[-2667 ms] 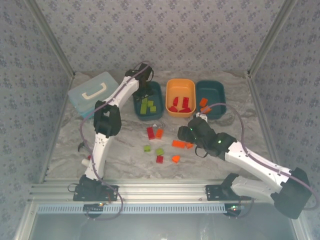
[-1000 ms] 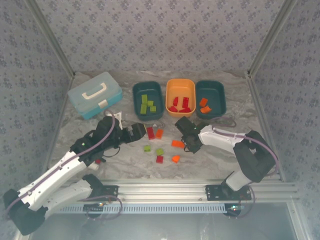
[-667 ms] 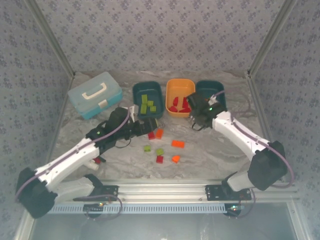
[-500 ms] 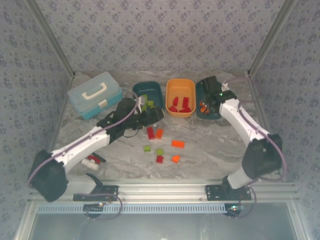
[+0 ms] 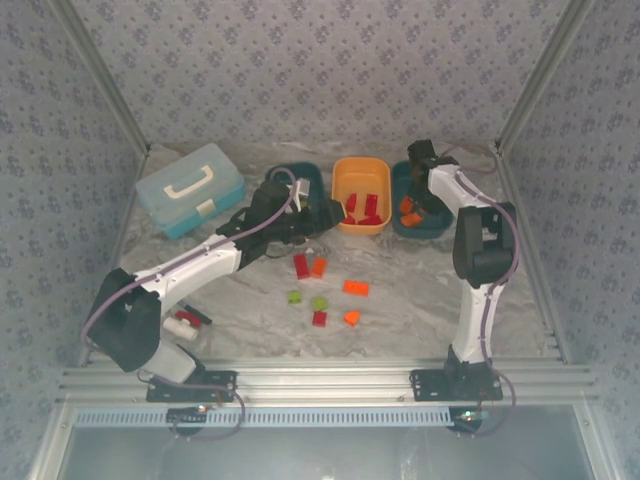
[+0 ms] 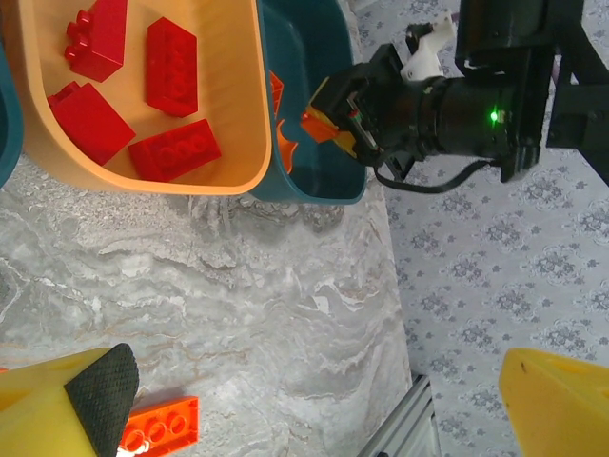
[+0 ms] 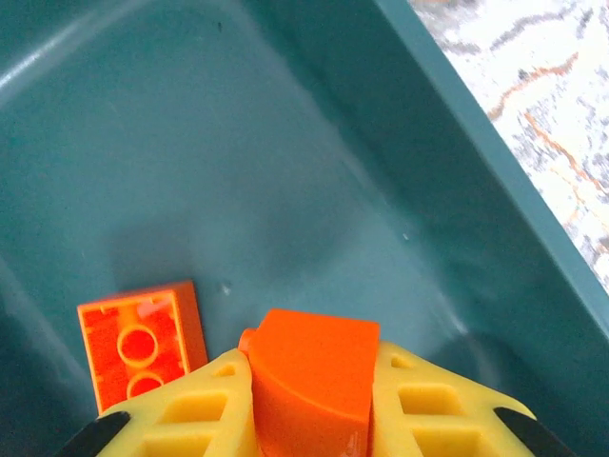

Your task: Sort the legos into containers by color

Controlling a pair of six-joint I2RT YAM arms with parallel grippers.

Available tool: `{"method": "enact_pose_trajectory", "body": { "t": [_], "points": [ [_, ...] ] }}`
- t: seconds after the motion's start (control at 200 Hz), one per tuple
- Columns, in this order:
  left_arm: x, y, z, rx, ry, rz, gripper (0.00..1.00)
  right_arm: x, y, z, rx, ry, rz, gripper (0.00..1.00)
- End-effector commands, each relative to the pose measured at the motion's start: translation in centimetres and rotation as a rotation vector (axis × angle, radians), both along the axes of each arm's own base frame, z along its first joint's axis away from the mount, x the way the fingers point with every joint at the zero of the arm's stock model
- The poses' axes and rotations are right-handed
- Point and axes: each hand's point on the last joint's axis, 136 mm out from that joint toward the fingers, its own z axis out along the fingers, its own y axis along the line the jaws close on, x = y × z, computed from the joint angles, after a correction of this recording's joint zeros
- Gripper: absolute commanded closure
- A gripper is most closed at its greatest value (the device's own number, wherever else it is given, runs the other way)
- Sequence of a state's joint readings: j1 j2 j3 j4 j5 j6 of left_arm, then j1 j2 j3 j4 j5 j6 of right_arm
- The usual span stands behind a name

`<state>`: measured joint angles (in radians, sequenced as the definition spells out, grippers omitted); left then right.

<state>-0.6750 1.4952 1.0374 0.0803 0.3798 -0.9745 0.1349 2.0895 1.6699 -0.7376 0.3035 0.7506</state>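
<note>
My right gripper is shut on an orange brick and hangs inside the right teal tub, just above its floor. Another orange brick lies flat in that tub. The orange tub holds several red bricks. My left gripper stands wide open with nothing in it, above the table in front of the tubs. The left arm covers most of the left teal tub. Several loose bricks lie on the table, among them a red one, an orange one and a green one.
A light blue lidded case sits at the back left. The left arm stretches diagonally across the left half of the table. A small red piece lies beside the left arm's lower link. Patterned walls close in the table on three sides.
My right gripper has carried the orange brick from the table up and back into the right teal tub. The left arm has risen higher above the table, its gripper open.
</note>
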Motion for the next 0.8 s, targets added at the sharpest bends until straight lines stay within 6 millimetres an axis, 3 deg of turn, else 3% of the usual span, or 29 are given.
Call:
{"method": "enact_pose_trajectory", "body": {
  "t": [0.0,0.125,0.305,0.445,0.565,0.645,0.69,0.744,0.794],
  "points": [
    [0.0,-0.8,1.4,-0.037,-0.029,-0.025,0.01,0.3,-0.2,-0.4,-0.008,0.043,0.035,0.72],
    [-0.1,-0.6,1.3,-0.031,-0.027,-0.021,0.01,0.2,-0.4,-1.3,0.007,0.061,0.027,0.62],
    [-0.4,-0.2,1.9,-0.024,-0.034,-0.018,0.01,0.2,-0.3,-1.1,0.041,0.062,0.037,0.56],
    [-0.8,0.5,2.9,-0.016,-0.056,-0.01,0.01,0.4,0.2,1.7,0.051,0.004,0.062,0.45],
    [-1.2,1.6,3.6,-0.01,-0.065,0.011,0.01,-0.3,1.2,6.0,0.05,-0.073,0.097,0.45],
    [-1.6,3.0,3.7,0.014,-0.069,0.039,0.01,-1.9,3.5,9.8,0.032,-0.158,0.18,0.44],
    [-2.0,4.1,3.6,0.032,-0.068,0.06,0.01,-3.6,5.6,12.0,0.023,-0.217,0.258,0.38],
    [-2.7,5.3,3.5,0.043,-0.069,0.078,0.01,-6.7,8.6,13.1,0.017,-0.248,0.362,0.32],
    [-3.6,6.7,3.5,0.058,-0.07,0.099,0.01,-10.2,11.0,12.9,0.004,-0.242,0.447,0.27]
  ]
}}
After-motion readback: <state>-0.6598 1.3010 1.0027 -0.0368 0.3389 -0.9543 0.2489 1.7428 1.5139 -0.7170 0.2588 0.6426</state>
